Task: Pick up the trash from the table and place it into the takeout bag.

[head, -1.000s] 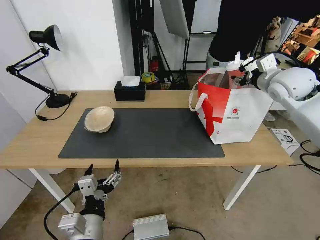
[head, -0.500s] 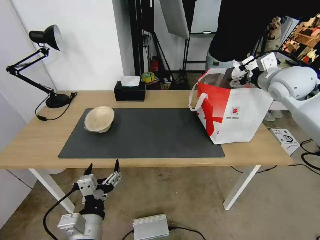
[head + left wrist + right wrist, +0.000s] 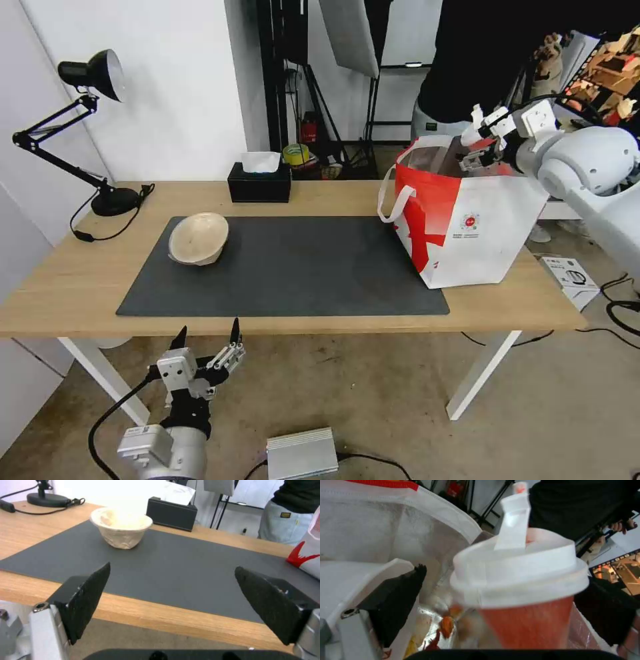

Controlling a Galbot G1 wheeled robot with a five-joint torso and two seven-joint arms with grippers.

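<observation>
Hovering over the mouth of the takeout bag [image 3: 467, 220], my right gripper [image 3: 481, 141] has dipped and risen again, jaws spread, so the red drink cup [image 3: 523, 590] sits loose inside. On the table [image 3: 73, 280], only the pulp bowl [image 3: 199, 238] remains. My left gripper [image 3: 207, 343] waits below the table edge, jaws spread.

Standing at the far left corner: a black desk lamp [image 3: 93, 73], its cord trailing beside the base. Sitting near the far edge, a black tissue box [image 3: 259, 181] with white tissue sticking out. Lying on the floor: a silver metal box [image 3: 301, 454] and a small white carton [image 3: 565, 274].
</observation>
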